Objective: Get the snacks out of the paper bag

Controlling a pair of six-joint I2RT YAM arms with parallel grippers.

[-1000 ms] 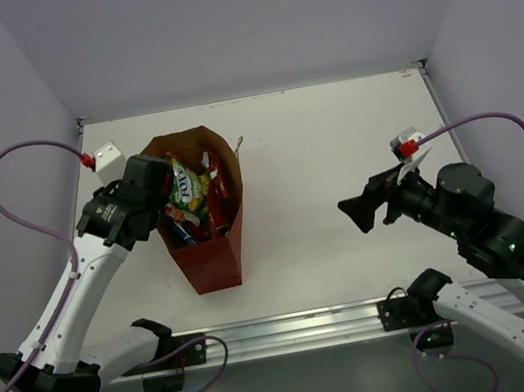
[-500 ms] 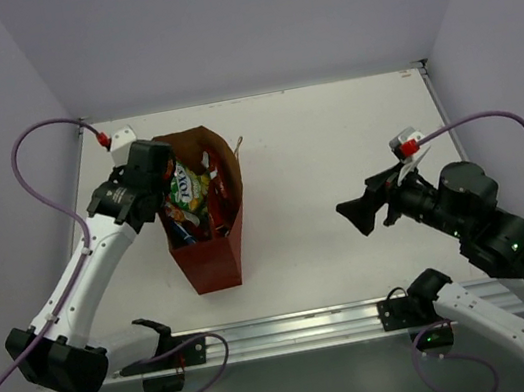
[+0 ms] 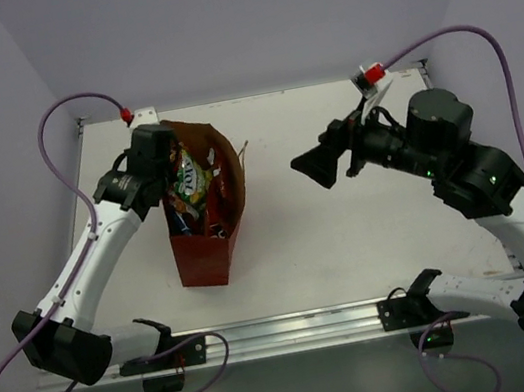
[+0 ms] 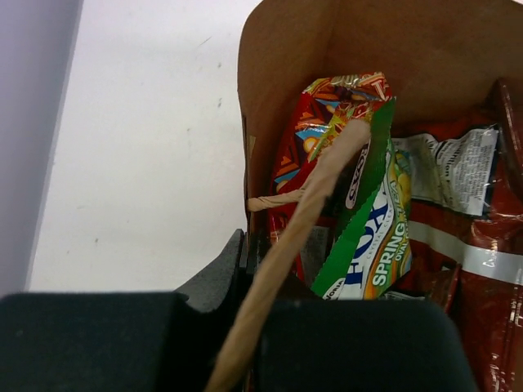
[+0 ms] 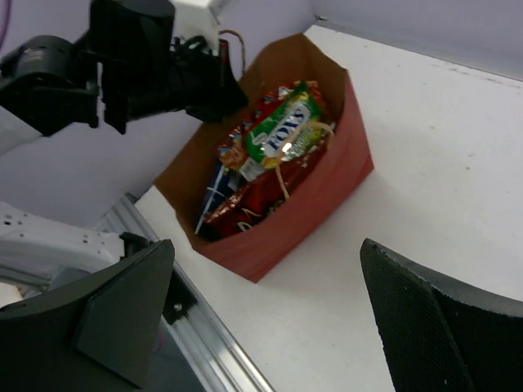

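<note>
The reddish-brown paper bag (image 3: 211,254) stands at the table's left, mouth up, tan inside (image 4: 409,41). Snacks fill it: a green-white packet (image 3: 190,180) (image 4: 372,237) (image 5: 282,131) on top, a red chip bag (image 4: 327,114) behind it, a larger red bag (image 4: 474,269) to its right, and a blue one (image 5: 214,186) lower down. My left gripper (image 3: 167,175) (image 4: 248,245) is shut on the bag's left wall at the rim, with a twisted paper handle (image 4: 302,220) lying across it. My right gripper (image 3: 318,168) (image 5: 265,245) hangs open above the table, right of the bag, holding nothing.
An aluminium rail (image 3: 295,327) runs along the near edge. Pale walls close in the table (image 3: 350,231) on the left, back and right. Purple cables (image 3: 64,109) loop off both arms. The left arm (image 5: 122,65) shows beside the bag in the right wrist view.
My left gripper has closed on the bag's left rim and moved away from me, and the bag has shifted with it. My right arm has swung up and left toward the bag, still open.
</note>
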